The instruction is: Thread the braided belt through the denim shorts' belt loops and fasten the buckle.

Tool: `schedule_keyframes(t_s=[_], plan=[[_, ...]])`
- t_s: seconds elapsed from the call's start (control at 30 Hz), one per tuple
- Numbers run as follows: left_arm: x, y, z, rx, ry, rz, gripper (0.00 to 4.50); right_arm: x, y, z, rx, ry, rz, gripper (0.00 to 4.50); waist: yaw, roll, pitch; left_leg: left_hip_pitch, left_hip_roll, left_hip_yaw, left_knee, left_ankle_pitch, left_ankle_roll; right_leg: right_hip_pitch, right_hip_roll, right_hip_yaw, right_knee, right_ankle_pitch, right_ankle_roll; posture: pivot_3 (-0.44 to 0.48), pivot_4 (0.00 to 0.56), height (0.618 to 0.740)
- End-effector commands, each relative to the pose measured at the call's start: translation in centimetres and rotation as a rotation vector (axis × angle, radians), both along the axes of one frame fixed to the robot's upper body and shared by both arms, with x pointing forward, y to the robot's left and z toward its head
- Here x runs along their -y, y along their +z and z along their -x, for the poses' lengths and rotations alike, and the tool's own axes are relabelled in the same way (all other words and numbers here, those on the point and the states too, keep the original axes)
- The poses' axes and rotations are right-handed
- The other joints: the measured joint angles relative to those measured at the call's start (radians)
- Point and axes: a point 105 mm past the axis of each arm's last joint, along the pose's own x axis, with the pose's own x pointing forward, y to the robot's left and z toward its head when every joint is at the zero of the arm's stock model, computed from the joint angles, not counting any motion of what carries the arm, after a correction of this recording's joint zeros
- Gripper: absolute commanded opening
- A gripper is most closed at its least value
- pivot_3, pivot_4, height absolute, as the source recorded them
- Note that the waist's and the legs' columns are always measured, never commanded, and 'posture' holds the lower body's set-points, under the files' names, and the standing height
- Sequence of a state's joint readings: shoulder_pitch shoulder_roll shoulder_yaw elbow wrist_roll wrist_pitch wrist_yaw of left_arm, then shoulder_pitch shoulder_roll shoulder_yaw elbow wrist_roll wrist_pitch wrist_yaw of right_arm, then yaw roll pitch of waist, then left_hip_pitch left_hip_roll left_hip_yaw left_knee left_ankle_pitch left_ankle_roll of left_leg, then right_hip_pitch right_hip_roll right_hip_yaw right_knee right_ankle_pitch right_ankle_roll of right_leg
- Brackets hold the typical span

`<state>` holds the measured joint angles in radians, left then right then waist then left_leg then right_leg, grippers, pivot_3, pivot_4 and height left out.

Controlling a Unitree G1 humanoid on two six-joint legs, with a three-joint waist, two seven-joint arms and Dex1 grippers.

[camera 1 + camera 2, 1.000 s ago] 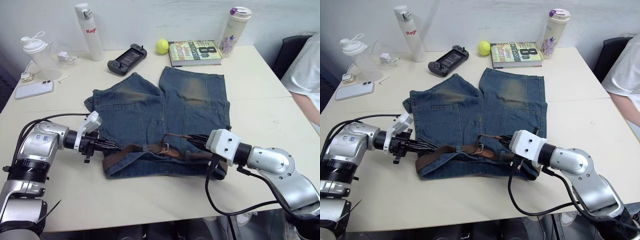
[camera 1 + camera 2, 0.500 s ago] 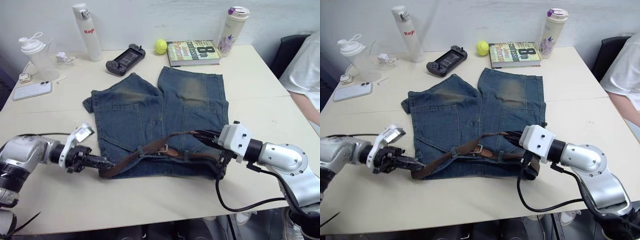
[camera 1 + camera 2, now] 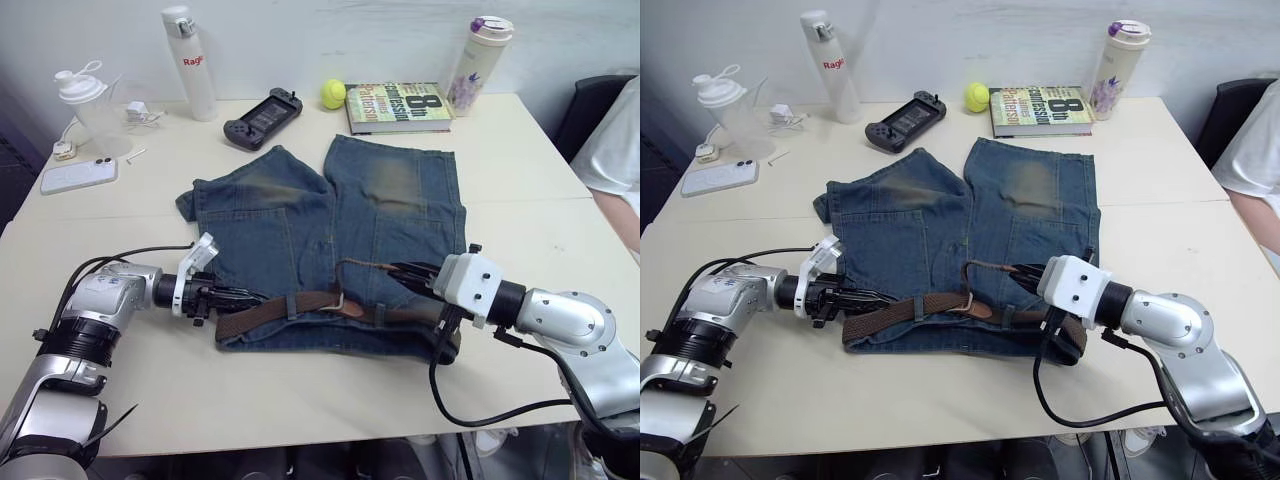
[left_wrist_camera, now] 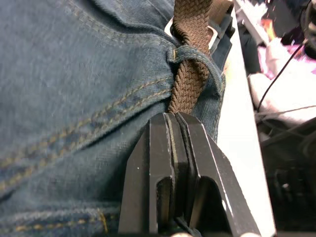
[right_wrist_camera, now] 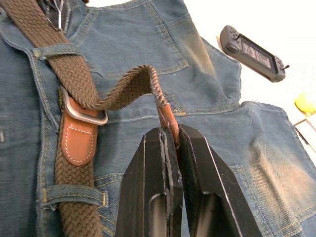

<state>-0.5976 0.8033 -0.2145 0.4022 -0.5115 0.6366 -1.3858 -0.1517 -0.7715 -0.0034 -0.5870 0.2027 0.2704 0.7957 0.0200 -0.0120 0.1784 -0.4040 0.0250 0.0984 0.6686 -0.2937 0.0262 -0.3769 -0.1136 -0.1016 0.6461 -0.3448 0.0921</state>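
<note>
We see the denim shorts (image 3: 330, 240) lying flat on the tabletop (image 3: 520, 200), waistband toward the robot and legs pointing away. The braided belt (image 3: 290, 306) runs along the waistband, passing under at least two belt loops (image 5: 57, 51), one near the buckle and another further along the strap. The buckle (image 5: 81, 112) sits near the middle of the waistband, beside a tan leather tab.

The left end effector (image 3: 243, 297) reaches in at the waistband's left corner. In its wrist view the two black fingers (image 4: 163, 168) are pressed together right where the woven strap comes out of the denim; it seems to be pinching the belt there, though the contact itself is hidden between the pads.

The right end effector (image 3: 402, 273) is over the right half of the waistband. Its fingers are closed on the leather-tipped end of the belt, and that end rises off the denim in an arch from the buckle up to the grip.

Along the far edge of the tabletop stand a white bottle (image 3: 190, 50), a game controller (image 3: 262, 106), a yellow ball (image 3: 332, 94), a book (image 3: 400, 104) and a tumbler (image 3: 480, 50). At the far left are a shaker bottle (image 3: 88, 100) and a phone (image 3: 78, 175).
</note>
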Motion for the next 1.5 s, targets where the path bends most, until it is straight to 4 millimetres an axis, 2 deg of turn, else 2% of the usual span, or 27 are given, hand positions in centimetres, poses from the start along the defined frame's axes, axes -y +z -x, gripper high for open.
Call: schedule_keyframes(t_s=[0.03, 0.1, 0.2, 0.27, 0.3, 0.33, 0.4, 0.5, 0.6, 0.73, 0.83, 0.9, 1.0, 1.07, 1.27, 1.5], plan=[[-0.3, -0.1, 0.9, 0.079, -0.069, -0.059, 0.06, -0.2, 1.2, 0.8, 0.052, 0.032, 0.001, 0.0, -0.001, 0.0, 0.0, 0.0, 0.0, 0.0, 0.0, 0.0, 0.0, 0.0, 0.0, 0.0, 0.0, 0.0, 0.0, 0.0, 0.15, 0.74], [-0.4, 0.2, 0.9, 0.143, -0.071, -0.076, 0.06, 0.0, 1.7, 0.8, 0.065, 0.025, -0.014, 0.0, -0.001, 0.0, 0.0, 0.0, 0.0, 0.0, 0.0, 0.0, 0.0, 0.0, 0.0, 0.0, 0.0, 0.0, 0.0, 0.0, 0.15, 0.74], [-0.1, 2.1, 0.3, 0.228, -0.038, -0.029, 0.95, 0.5, 2.1, 0.7, 0.084, 0.006, -0.015, 0.0, 0.001, 0.0, 0.0, 0.0, 0.0, 0.0, 0.0, 0.0, 0.0, 0.0, 0.0, 0.0, 0.0, 0.0, 0.0, 0.0, 0.15, 0.74], [0.0, 3.1, 0.1, 0.287, -0.018, -0.026, 1.8, 0.8, 2.3, 0.6, 0.092, -0.009, -0.014, 0.0, 0.003, 0.0, 0.0, 0.0, 0.0, -0.001, 0.0, 0.0, 0.0, 0.0, -0.001, 0.0, 0.0, 0.0, 0.0, 0.0, 0.15, 0.74], [0.0, 3.7, 0.0, 0.323, -0.002, -0.025, 2.03, 1.0, 2.4, 0.6, 0.096, -0.013, -0.013, 0.0, 0.003, 0.0, 0.0, 0.0, 0.0, -0.001, 0.0, 0.0, 0.0, 0.0, -0.001, 0.0, 0.0, 0.0, 0.0, 0.0, 0.15, 0.74], [-0.1, 4.5, -0.2, 0.351, 0.019, -0.013, 2.58, 1.1, 2.5, 0.6, 0.099, -0.016, -0.012, 0.0, 0.002, 0.0, 0.0, 0.0, 0.0, -0.001, 0.0, 0.0, 0.0, 0.001, -0.001, 0.0, 0.0, 0.0, 0.0, 0.0, 0.15, 0.74], [-0.1, 6.3, -0.2, 0.409, 0.055, 0.018, 2.58, 1.4, 2.8, 0.6, 0.11, -0.025, -0.008, 0.0, 0.001, 0.0, 0.0, 0.0, 0.0, -0.001, 0.0, 0.0, 0.0, 0.001, -0.001, 0.0, 0.0, 0.0, 0.0, 0.0, 0.15, 0.74], [0.6, 7.6, 1.2, 0.463, 0.033, 0.04, 2.58, 2.1, 3.7, 0.5, 0.133, -0.032, -0.005, 0.0, -0.001, 0.0, 0.0, 0.0, 0.001, -0.001, 0.0, 0.0, 0.0, 0.001, -0.001, 0.0, -0.001, 0.0, 0.0, 0.0, 0.15, 0.74], [2.0, 7.9, 2.7, 0.48, 0.016, 0.072, 2.58, 3.0, 4.6, 0.5, 0.146, -0.033, 0.021, 0.0, -0.003, 0.0, 0.0, 0.0, 0.001, -0.001, -0.001, 0.0, 0.0, 0.001, -0.001, 0.0, -0.001, 0.0, 0.0, 0.0, 0.15, 0.74], [3.2, 8.0, 3.0, 0.553, 0.044, 0.086, 2.58, 3.4, 4.8, 0.4, 0.16, -0.021, 0.076, 0.0, 0.001, 0.0, 0.0, 0.001, 0.001, -0.002, 0.0, 0.001, -0.001, 0.002, -0.002, 0.0, -0.001, 0.0, 0.0, 0.0, 0.15, 0.74], [6.0, 9.7, 2.4, 0.692, 0.103, 0.144, 2.58, 0.5, 4.1, 1.1, 0.195, 0.119, 0.196, 0.0, 0.003, 0.0, 0.0, 0.001, 0.001, -0.003, 0.0, 0.001, -0.001, 0.002, -0.002, 0.0, -0.001, 0.0, 0.0, 0.0, 0.15, 0.74], [7.6, 9.8, 2.7, 0.78, 0.075, 0.126, 2.58, -0.9, 3.3, 1.3, 0.21, 0.19, 0.277, 0.0, 0.002, 0.0, 0.0, 0.0, 0.0, -0.003, 0.0, 0.001, -0.001, 0.002, -0.002, 0.0, -0.001, 0.0, 0.0, 0.0, 0.15, 0.74], [8.9, 10.0, 2.7, 0.803, 0.103, 0.15, 2.58, -2.0, 2.7, 1.2, 0.238, 0.238, 0.355, 0.0, 0.001, 0.0, 0.0, 0.0, 0.0, -0.003, -0.001, 0.001, -0.001, 0.002, -0.001, 0.0, -0.002, 0.0, 0.0, 0.0, 0.15, 0.74], [9.7, 9.7, 3.4, 0.776, 0.075, 0.18, 2.58, -2.6, 2.7, 0.5, 0.266, 0.228, 0.375, 0.0, -0.001, 0.0, 0.0, 0.001, 0.0, -0.002, -0.001, 0.001, -0.001, 0.002, 0.0, 0.0, -0.002, 0.0, 0.0, 0.0, 0.15, 0.74], [9.8, 8.5, 4.2, 0.75, 0.064, 0.154, 2.58, -4.0, 3.2, 0.0, 0.314, 0.245, 0.382, 0.0, -0.007, 0.0, 0.0, 0.001, 0.002, -0.003, -0.001, 0.001, -0.002, 0.002, -0.001, 0.0, -0.002, 0.0, 0.0, 0.0, 0.15, 0.74], [9.4, 8.0, 2.5, 0.898, 0.116, 0.01, 2.58, -4.7, 4.0, 0.1, 0.34, 0.272, 0.361, 0.0, -0.001, 0.0, 0.0, 0.001, 0.001, -0.003, -0.001, 0.001, -0.002, 0.002, -0.001, -0.001, -0.002, 0.0, 0.0, 0.0, 0.15, 0.74]])
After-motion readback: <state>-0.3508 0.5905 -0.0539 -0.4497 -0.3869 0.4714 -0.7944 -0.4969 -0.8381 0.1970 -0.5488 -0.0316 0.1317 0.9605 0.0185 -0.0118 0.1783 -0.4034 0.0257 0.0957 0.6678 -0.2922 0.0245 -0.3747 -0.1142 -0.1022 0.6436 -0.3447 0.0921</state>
